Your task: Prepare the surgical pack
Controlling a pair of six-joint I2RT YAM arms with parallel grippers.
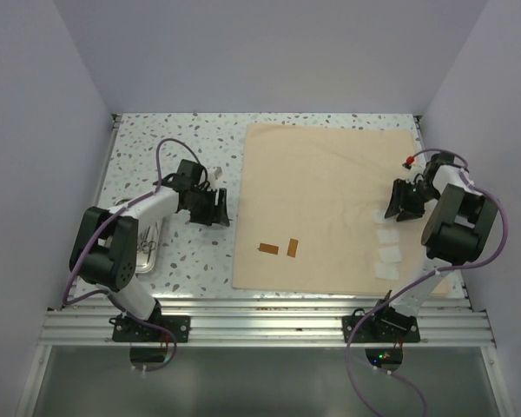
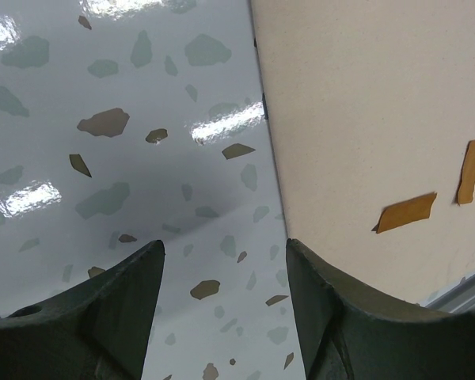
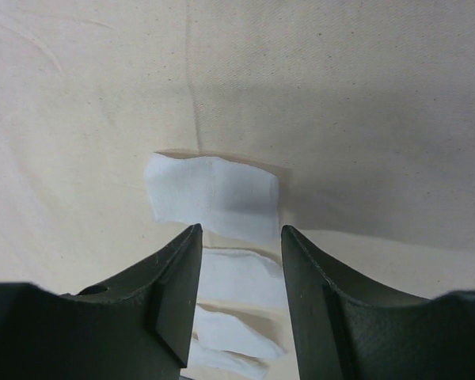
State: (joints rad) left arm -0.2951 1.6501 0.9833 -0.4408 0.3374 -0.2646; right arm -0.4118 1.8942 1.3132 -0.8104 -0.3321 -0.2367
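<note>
Only the top view shows the steel tray, at the table's left edge under the left arm. Tan cloth lies flat on the right half, with bare table to its left. Brown strips sit near the cloth's near-left corner. Gauze pads run in a row by the cloth's right edge; the right wrist view shows four. Left gripper is open and empty at the cloth's left edge. Right gripper has its jaws apart over the farthest pad, gripping nothing.

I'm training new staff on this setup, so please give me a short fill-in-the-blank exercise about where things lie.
The two brown strips lie on the tan ____.
The ____ arm reaches over the white gauze pads.
The steel tray lies partly under the ____ arm.
Missing: cloth; right; left.
</note>
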